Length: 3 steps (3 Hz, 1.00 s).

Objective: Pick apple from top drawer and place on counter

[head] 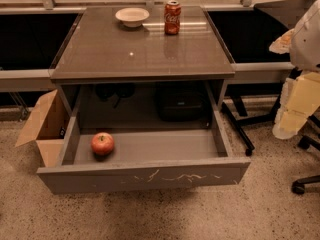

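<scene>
The apple, red with a yellowish patch, lies in the left front of the open top drawer, near its left wall. The drawer is pulled fully out, and its grey front panel shows pale scratches. The counter is the glossy grey-brown tabletop above the drawer. My gripper, a pale yellowish shape under the white arm, hangs at the right edge of the view. It is right of the drawer unit, well apart from the apple, and holds nothing that I can see.
A red soda can and a white bowl stand at the back of the counter. An open brown cardboard box lies left of the drawer. Black chair legs and casters are on the floor at the right.
</scene>
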Motion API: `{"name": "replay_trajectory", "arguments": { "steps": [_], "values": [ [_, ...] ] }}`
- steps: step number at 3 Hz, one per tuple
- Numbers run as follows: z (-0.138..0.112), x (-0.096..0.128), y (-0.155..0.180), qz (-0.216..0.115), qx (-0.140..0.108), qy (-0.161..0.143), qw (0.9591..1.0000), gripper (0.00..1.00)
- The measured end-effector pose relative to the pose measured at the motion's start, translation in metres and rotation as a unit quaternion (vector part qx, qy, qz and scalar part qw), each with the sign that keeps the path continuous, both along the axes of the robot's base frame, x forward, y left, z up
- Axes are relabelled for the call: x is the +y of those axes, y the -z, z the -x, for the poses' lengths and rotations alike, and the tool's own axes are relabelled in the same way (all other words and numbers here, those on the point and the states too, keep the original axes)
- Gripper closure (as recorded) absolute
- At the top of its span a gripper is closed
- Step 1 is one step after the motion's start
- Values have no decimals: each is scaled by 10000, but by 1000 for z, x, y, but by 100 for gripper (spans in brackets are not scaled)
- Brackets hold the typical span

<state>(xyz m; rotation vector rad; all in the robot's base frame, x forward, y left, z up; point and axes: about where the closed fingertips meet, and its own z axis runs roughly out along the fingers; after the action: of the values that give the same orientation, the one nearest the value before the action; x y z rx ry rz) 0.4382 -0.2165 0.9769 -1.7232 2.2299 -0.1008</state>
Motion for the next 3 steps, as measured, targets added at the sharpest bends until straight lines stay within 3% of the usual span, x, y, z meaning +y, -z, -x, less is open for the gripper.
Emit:
{"name": "replay_trajectory", "arguments": {
  "steps": [1,2,3],
  "values": [
    [-1,1,-1,-13,-21,-18,10000,0],
    [-27,43,24,-460,67,-692,9965,0],
    [-46,80,40,-990,42,-1198,9878,0]
  ]
}}
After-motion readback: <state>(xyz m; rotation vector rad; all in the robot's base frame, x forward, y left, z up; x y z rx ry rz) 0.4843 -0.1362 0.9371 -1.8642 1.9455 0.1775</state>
